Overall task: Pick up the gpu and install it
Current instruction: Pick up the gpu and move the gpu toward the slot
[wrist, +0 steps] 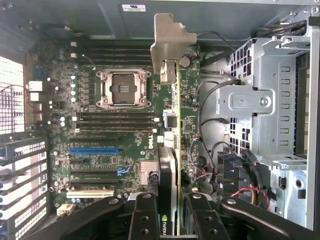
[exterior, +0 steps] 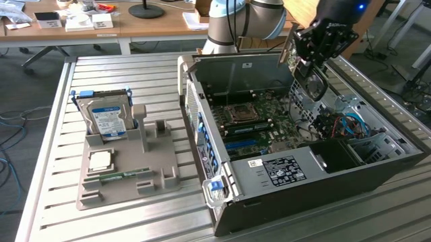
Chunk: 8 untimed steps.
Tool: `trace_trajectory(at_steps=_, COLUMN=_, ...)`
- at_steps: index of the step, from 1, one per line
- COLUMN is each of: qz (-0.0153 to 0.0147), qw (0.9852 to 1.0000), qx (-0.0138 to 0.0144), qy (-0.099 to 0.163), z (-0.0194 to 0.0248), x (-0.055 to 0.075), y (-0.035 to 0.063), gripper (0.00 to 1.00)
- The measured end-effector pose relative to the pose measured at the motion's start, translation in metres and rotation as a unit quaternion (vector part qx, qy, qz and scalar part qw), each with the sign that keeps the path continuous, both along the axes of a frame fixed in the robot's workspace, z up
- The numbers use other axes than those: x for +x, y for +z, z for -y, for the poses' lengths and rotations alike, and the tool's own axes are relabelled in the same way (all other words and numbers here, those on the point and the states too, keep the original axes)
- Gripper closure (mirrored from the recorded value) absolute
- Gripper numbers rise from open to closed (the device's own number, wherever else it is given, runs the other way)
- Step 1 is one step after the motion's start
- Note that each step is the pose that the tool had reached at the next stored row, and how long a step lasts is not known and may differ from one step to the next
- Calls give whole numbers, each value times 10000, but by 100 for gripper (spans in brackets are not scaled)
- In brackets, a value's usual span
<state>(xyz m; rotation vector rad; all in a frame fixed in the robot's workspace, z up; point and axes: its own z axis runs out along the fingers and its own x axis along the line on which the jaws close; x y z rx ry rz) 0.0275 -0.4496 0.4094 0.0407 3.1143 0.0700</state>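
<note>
One claw (exterior: 311, 64) (wrist: 172, 219) grips the gpu (exterior: 315, 86) (wrist: 168, 172), fingers closed on either side of the card. The gpu hangs on edge, off the motherboard (wrist: 125, 150), above the open computer case (exterior: 323, 196) that lies along the tabletop (exterior: 135, 70) edge on the exterior view's right. Its pale bracket (wrist: 170, 40) points toward the case wall. Near the opposite edge, a hard drive (exterior: 106, 118) stands in a grey holder (exterior: 124, 174).
</note>
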Motion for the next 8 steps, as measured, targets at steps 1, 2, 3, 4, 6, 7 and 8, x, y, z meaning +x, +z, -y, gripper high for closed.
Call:
trace_trajectory(at_steps=1, qz=0, qw=10000, qx=0, qy=0, z=0, x=9, y=0, gripper=73)
trace_trajectory(at_steps=2, qz=0, qw=10000, qx=0, qy=0, z=0, x=19, y=0, gripper=73)
trace_trajectory(at_steps=3, qz=0, qw=10000, qx=0, qy=0, z=0, x=30, y=0, gripper=73)
trace_trajectory(at_steps=4, qz=0, qw=10000, qx=0, qy=-1, z=0, x=42, y=0, gripper=73)
trace_trajectory(at_steps=6, qz=0, qw=10000, qx=0, qy=-1, z=0, x=66, y=0, gripper=73)
trace_trajectory(at_steps=7, qz=0, qw=10000, qx=0, qy=-1, z=0, x=77, y=0, gripper=73)
trace_trajectory(at_steps=8, qz=0, qw=10000, qx=0, qy=-1, z=0, x=88, y=0, gripper=73)
